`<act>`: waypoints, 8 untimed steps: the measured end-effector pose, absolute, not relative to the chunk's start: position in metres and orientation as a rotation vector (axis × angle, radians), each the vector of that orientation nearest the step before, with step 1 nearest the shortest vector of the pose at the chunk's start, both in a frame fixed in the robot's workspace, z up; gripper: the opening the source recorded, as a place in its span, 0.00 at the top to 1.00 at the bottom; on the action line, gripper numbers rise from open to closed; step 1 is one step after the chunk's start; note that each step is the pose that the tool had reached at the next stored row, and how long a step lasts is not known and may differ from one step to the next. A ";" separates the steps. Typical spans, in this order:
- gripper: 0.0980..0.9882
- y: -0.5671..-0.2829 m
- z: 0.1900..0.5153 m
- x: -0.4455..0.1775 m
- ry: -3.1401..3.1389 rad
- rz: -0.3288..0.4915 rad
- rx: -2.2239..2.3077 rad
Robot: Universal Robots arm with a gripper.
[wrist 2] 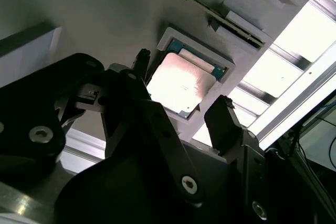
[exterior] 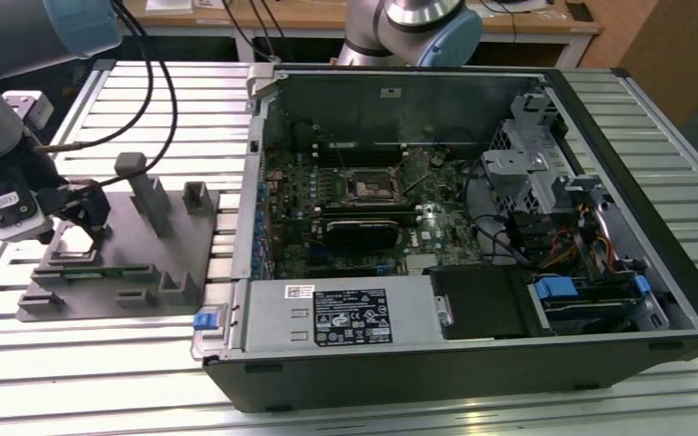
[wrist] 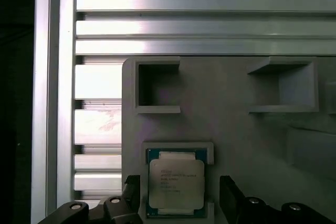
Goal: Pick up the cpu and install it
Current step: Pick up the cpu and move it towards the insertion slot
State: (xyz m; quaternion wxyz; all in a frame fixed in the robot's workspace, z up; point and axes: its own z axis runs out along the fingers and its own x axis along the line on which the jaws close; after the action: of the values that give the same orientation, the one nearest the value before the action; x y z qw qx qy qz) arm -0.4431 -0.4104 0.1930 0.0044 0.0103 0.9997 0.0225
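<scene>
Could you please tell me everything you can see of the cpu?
The cpu is a thin square chip with a pale, shiny metal lid bearing print, on a green-edged board. It lies flat in a shallow framed pocket of the grey holder plate. The open gripper straddles it, fingers on either side, not touching.

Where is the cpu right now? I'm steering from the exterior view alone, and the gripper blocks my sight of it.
Observer: In both wrist views the cpu lies flat, silver top up, in a framed pocket of the grey fixture plate.
Operator: Has the gripper closed on it?
Observer: No. The gripper is open. It has one finger on each side of the cpu, and the first wrist view shows a gap on both sides.
</scene>
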 end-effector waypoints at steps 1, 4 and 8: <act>0.32 -0.410 0.192 -0.443 3.132 0.070 0.032; 0.24 -0.410 0.190 -0.443 3.132 0.071 0.032; 0.24 -0.410 0.186 -0.443 3.131 0.071 0.032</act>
State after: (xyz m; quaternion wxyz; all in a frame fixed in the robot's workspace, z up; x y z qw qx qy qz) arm -0.4432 -0.4095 0.1860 0.0046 0.0102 0.9997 0.0225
